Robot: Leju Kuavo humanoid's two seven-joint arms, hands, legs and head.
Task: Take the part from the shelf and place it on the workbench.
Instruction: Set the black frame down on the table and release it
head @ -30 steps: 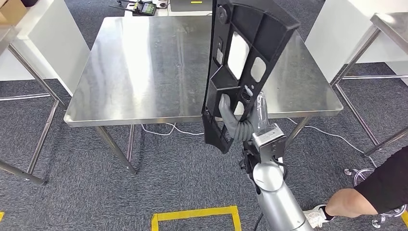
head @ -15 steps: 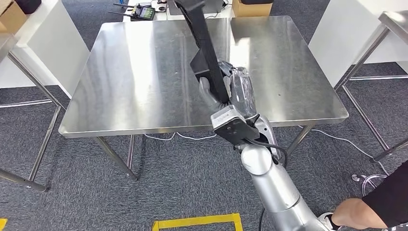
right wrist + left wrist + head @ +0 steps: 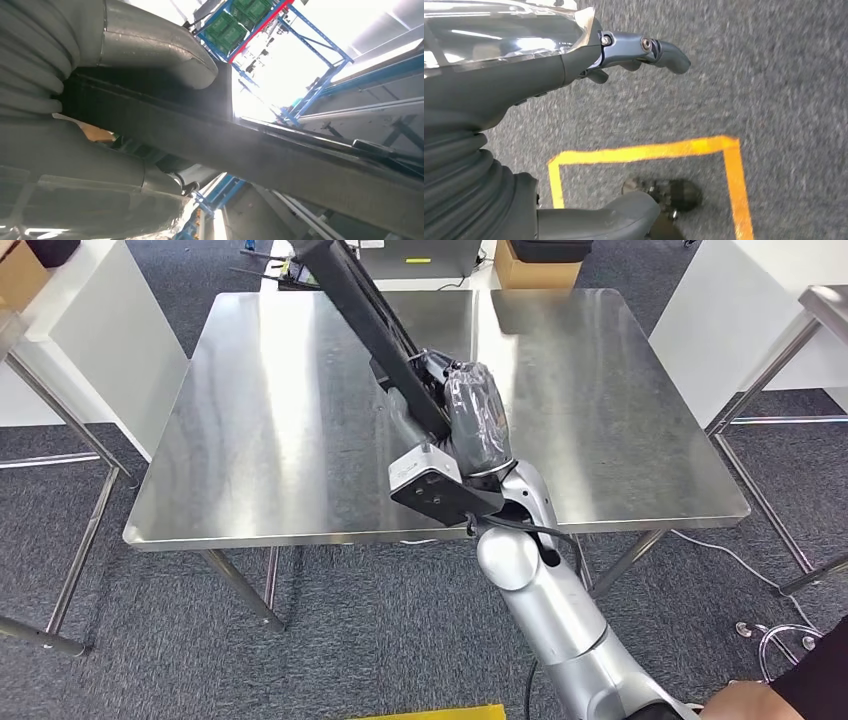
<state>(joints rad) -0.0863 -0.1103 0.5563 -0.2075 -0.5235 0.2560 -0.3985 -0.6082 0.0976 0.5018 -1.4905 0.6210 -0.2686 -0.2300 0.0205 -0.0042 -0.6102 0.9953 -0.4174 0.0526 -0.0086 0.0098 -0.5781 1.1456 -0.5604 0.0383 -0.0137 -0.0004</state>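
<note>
From the head view, the right hand (image 3: 455,415) is wrapped around a long black plastic part (image 3: 362,310). The part is tilted. Its low end sits in the hand and its high end points up and away, toward the far left corner of the workbench (image 3: 250,440). The part is over the shiny steel top of the workbench, near the middle. I cannot tell if the part touches the top. The silver right arm (image 3: 545,610) comes up from the bottom of the picture and reaches over the near edge of the workbench. A clear plastic cover wraps the back of the hand. A brown cardboard box (image 3: 530,270) sits just past the far edge of the workbench. A person's leg in black shorts (image 3: 815,675) is at the bottom right corner. The floor is grey carpet (image 3: 350,630).

From the left wrist view, the left hand (image 3: 624,50) hangs over the grey carpet. It holds nothing. Its dark fingers (image 3: 664,50) are stretched out and apart from the thick thumb (image 3: 604,217). Yellow tape (image 3: 649,150) makes a corner on the floor below it.

From the right wrist view, the grey fingers (image 3: 160,47) and thumb are closed tight on the black part (image 3: 300,160), which runs across the picture. Blue racks with green crates (image 3: 235,22) are behind it.
</note>
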